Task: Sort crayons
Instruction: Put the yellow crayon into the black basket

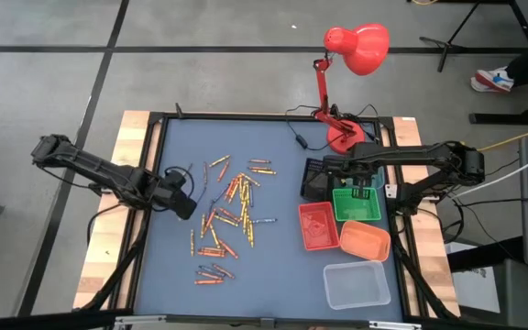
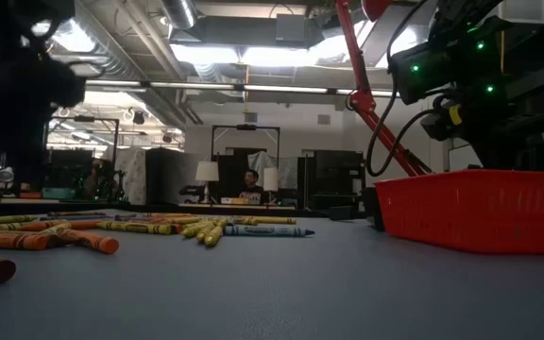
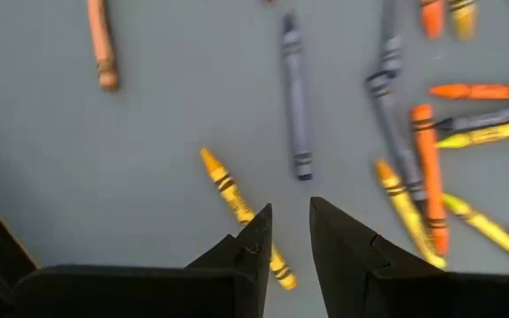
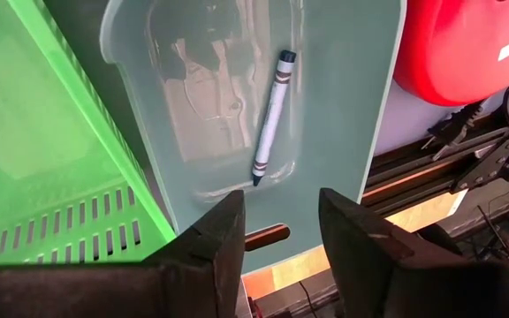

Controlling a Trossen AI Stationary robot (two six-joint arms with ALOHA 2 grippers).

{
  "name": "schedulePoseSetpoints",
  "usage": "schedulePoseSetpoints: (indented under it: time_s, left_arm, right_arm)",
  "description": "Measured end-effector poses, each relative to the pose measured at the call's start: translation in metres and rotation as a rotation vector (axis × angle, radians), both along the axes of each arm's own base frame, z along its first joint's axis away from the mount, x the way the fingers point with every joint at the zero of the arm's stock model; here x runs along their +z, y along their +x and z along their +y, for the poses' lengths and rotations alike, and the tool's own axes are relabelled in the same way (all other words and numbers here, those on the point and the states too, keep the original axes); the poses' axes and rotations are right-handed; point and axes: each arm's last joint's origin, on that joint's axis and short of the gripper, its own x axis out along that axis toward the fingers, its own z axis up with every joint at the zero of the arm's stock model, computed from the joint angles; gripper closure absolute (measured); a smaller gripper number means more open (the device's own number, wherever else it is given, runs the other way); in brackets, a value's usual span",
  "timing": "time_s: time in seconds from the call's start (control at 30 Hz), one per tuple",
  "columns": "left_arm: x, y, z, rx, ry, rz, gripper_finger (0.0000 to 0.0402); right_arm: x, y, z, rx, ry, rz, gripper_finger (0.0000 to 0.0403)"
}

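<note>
The crayons, dozens of thin paper-wrapped wax sticks in mostly orange, red and yellow with a few blue ones, lie scattered over the left-middle of the blue-grey worktop, pointing every which way. The left claw hovers at the left edge of that scatter, so it is by far the nearer arm to the pile. In the left wrist view its two dark fingers stand a little apart, released, with nothing between them. A yellow crayon lies just ahead of the left fingertip, its long axis running slantwise under that finger rather than across the gap; a blue crayon lies straight ahead, its long axis running away from the claw. The pick likely turns on lining the gap up across one of those sticks.

One blue-tipped crayon with a pale wrapper already rests in a clear plastic tray, seen from the right wrist. The right claw is over that clear tray, beside the green slotted one, fingers parted and empty. Which tray in the overhead view holds that crayon is hard to tell. A red tray, an orange tray and a red desk lamp stand nearby.
</note>
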Motion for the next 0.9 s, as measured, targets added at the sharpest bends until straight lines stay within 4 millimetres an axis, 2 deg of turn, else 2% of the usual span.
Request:
schedulePoseSetpoints:
  time_s: [0.27,0.67,0.9]
  left_arm:
    - [-0.023,-0.001,0.0,0.053,-0.011,0.044,0.0338]
    - [-0.041,0.005,-0.003,0.103,-0.004,0.174,0.0337]
    - [-0.05,0.017,-0.006,0.102,-0.017,0.166,0.0337]
  right_arm:
    - [0.0,0.0,0.0,0.0,0.0,-0.001,0.0258]
    - [-0.001,0.002,-0.001,0.0,-0.005,-0.023,0.0258]
    - [-0.001,0.002,-0.001,0.0,-0.005,-0.023,0.0258]
